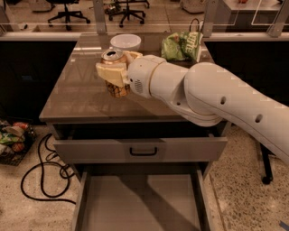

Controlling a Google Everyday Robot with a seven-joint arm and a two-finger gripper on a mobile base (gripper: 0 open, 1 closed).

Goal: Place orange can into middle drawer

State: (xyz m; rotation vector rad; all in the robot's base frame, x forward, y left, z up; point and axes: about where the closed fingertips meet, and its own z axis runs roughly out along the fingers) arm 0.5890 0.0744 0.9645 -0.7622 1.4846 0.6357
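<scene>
Camera view, arm reaching leftward, gripper (115, 70) clamping orange can (115, 72) upright above countertop (76, 97), middle drawer (140, 203) open below

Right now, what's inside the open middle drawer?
Only the bare bottom shows in the wide grey metal middle drawer. Its back is covered by the grey drawer with the black handle; its front is out of frame. The claw holds the small orange-brown can over the brown tabletop.

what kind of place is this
Likely an office or lab: wheeled office chairs at the back, a grey drawer cabinet and cables on the speckled floor. The tool holds an orange can above the cabinet top.
</scene>
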